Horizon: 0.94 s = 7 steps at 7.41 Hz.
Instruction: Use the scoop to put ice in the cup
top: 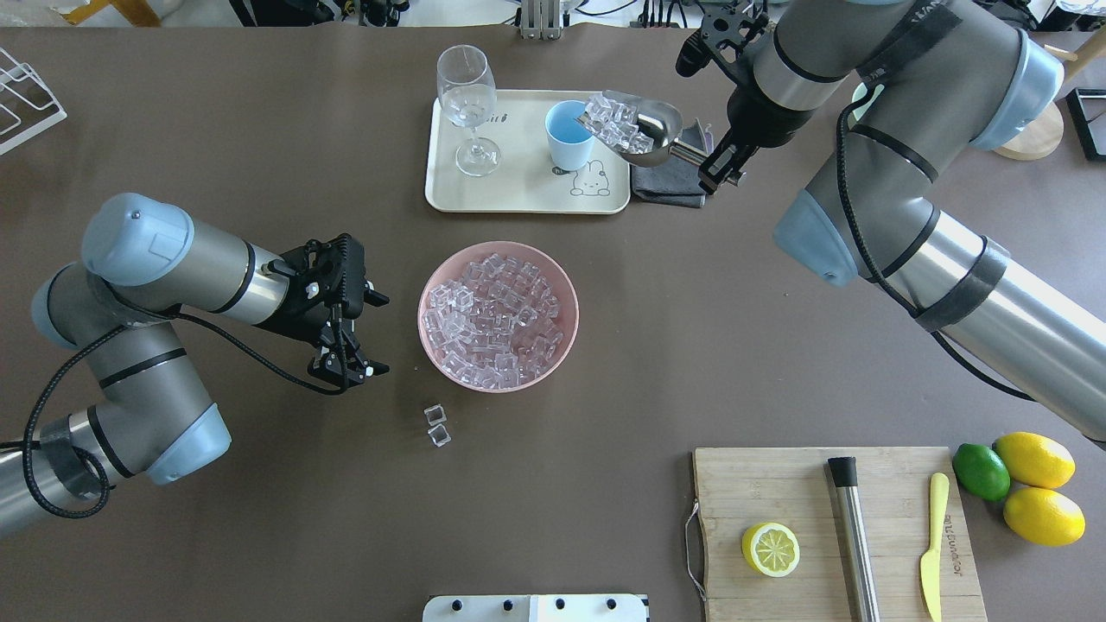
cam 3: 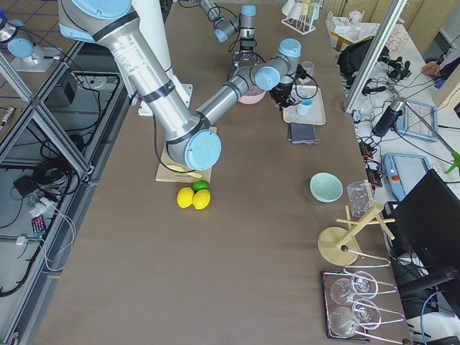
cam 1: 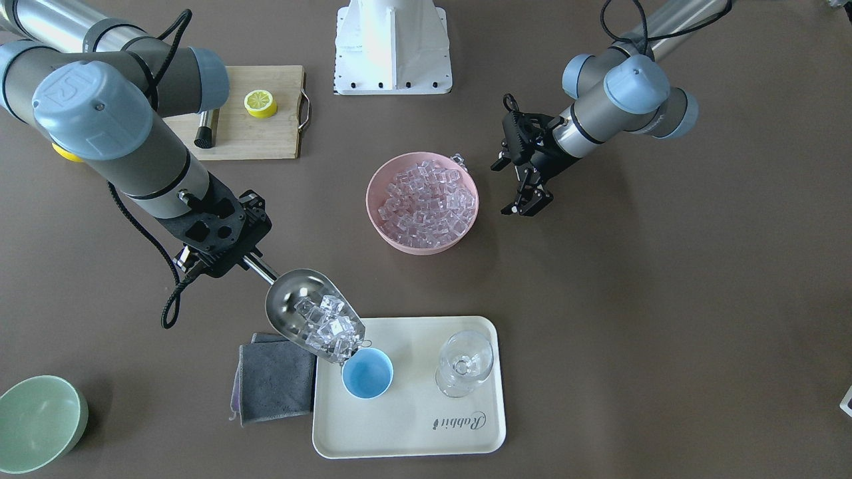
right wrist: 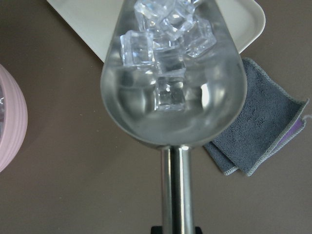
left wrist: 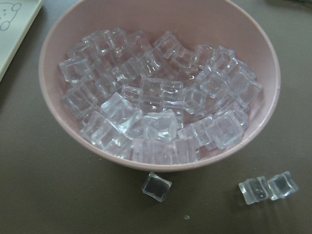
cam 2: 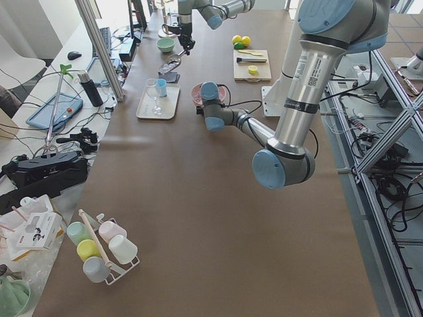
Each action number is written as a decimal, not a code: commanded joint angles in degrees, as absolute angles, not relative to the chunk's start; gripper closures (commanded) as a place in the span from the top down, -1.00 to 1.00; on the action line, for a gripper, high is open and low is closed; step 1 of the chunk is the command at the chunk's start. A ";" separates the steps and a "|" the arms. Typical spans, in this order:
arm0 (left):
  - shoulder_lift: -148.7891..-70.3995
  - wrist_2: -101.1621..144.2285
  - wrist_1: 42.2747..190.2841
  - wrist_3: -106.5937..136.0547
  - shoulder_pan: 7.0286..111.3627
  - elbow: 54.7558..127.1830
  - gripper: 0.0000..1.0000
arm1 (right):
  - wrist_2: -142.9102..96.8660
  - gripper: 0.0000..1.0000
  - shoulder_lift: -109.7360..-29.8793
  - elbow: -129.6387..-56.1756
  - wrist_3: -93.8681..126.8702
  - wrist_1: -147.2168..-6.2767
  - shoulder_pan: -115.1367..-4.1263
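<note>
Right hand (cam 1: pixel 247 261) clamps the scoop (cam 1: pixel 303 306) handle. Its ice (cam 1: pixel 329 327) load sits at the lip, above the cup (cam 1: pixel 367 376) rim on the tray (cam 1: pixel 413 426). Left hand (cam 1: pixel 528 199) open, empty. Risk: trough looks wider than cup, so cubes may spill onto tray or tip it.
</note>
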<state>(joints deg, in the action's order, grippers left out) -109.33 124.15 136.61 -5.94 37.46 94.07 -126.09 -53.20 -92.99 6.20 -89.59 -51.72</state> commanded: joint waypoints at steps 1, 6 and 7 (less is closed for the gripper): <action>-109.16 128.14 116.79 -11.55 42.09 103.85 0.99 | -125.95 -1.00 -50.19 -90.88 5.72 -95.43 -51.68; -108.02 127.88 101.52 -10.10 47.72 106.70 0.99 | -125.60 -1.00 -46.32 -89.30 4.49 -101.84 -51.68; -107.76 127.71 101.60 -6.28 47.81 106.70 0.99 | -124.55 -1.00 -45.54 -89.04 2.39 -104.04 -51.68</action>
